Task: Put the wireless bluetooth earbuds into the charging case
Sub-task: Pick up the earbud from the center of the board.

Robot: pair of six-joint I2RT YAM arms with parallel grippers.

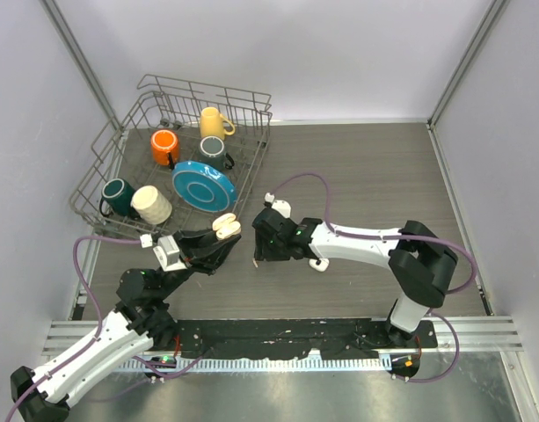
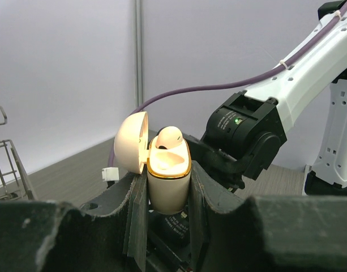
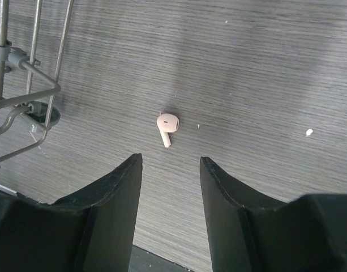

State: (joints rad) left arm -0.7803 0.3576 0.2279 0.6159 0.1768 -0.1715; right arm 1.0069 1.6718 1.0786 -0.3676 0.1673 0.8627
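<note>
The cream charging case (image 2: 168,184) with a gold rim stands upright between the pads of my left gripper (image 2: 168,180), which is shut on it. Its lid (image 2: 131,141) hangs open to the left. One white earbud (image 2: 168,137) sits in the case with its head sticking up. In the top view the case (image 1: 225,227) is held high above the table near the rack. Another earbud (image 3: 166,126) lies on the wood table just beyond the tips of my right gripper (image 3: 170,160), which is open with nothing in it. The right gripper (image 1: 259,255) hovers right of the case.
A wire dish rack (image 1: 146,110) at the back left holds orange (image 1: 164,147), yellow (image 1: 214,121), green (image 1: 118,195) and cream mugs and a blue plate (image 1: 203,185). Its wires (image 3: 27,67) show at the left of the right wrist view. A white speck (image 3: 309,132) lies on the table.
</note>
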